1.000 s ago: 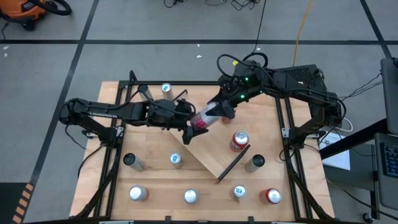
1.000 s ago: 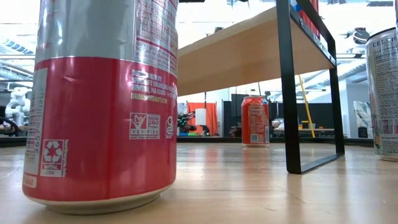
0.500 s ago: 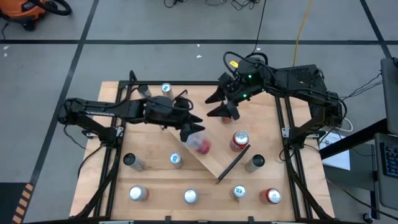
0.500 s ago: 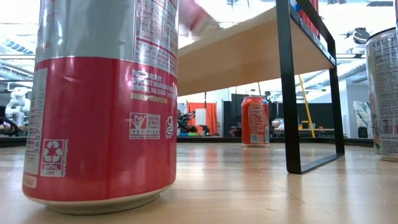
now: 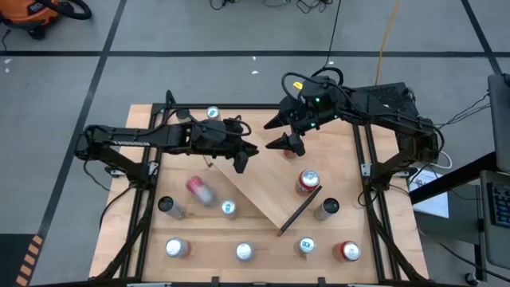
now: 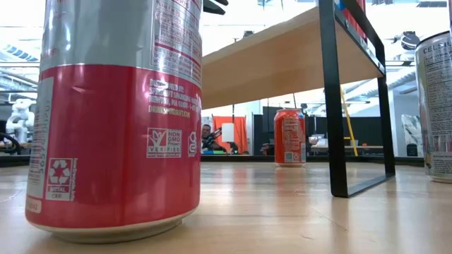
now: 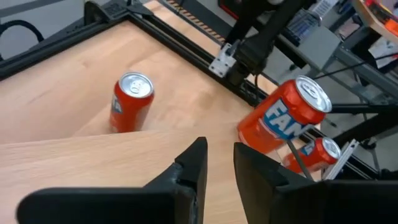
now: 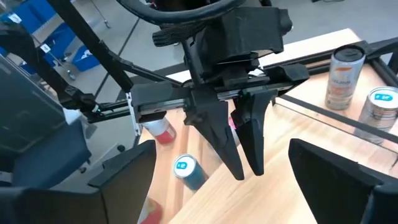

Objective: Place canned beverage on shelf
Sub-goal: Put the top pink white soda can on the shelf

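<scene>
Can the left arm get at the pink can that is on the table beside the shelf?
Probably yes. The pink can is on the left arm's side of the shelf, with nothing over it, and the left gripper holds nothing nearby.

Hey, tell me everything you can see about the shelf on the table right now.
The shelf is a rectangular board of pale, smooth wood, lying diagonally across the middle of the tabletop. A thin black metal rail runs along its short end nearest the red can. From table height, its underside stands raised above the tabletop on that rail's leg. A red can shows on it from above. The left tool hangs over its far end, empty.
</scene>
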Controlling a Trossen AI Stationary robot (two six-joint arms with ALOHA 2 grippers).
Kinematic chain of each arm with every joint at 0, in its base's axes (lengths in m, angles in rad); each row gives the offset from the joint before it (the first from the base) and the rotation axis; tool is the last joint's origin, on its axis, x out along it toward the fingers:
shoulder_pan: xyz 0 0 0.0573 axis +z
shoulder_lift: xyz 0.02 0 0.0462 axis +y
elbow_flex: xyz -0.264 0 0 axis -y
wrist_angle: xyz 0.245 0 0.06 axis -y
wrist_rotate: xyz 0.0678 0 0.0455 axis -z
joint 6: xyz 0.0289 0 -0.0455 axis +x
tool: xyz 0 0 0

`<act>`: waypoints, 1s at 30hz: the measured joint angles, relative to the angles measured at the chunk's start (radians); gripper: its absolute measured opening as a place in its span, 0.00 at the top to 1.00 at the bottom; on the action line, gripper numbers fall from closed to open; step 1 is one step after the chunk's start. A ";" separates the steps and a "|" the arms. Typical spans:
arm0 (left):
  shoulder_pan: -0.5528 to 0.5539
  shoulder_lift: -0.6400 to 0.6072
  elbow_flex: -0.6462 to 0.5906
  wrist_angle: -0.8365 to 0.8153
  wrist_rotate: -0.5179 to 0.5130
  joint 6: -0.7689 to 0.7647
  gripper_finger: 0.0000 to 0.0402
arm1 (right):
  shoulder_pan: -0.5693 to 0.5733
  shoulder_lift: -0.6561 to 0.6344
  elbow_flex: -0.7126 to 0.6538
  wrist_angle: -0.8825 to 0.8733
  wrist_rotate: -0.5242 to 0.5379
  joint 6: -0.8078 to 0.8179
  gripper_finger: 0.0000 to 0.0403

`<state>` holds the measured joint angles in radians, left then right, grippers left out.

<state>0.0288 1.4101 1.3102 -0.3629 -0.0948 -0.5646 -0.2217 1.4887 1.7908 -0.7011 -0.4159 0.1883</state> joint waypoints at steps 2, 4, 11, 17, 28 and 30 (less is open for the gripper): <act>0.006 -0.002 0.000 0.001 0.000 -0.004 0.80 | -0.007 0.000 0.000 0.000 0.000 -0.007 0.14; 0.006 -0.003 0.000 0.002 -0.003 -0.005 0.80 | -0.011 0.000 0.000 -0.004 -0.002 -0.019 0.14; 0.005 -0.016 0.000 -0.022 -0.014 -0.041 0.80 | -0.013 0.000 0.000 -0.027 -0.004 -0.043 0.14; -0.017 -0.087 0.000 -0.183 -0.013 -0.111 0.80 | -0.013 -0.042 0.000 -0.044 -0.002 -0.041 0.14; -0.037 -0.251 0.000 -0.635 -0.008 -0.337 0.80 | -0.013 -0.110 0.000 -0.050 0.001 -0.017 0.14; -0.037 -0.260 0.000 -0.737 -0.007 -0.436 0.80 | -0.013 -0.113 0.000 -0.057 0.002 -0.004 0.14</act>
<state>-0.0086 1.1496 1.3102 -1.1003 -0.1019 -1.0006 -0.2348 1.3762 1.7907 -0.7579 -0.4143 0.1839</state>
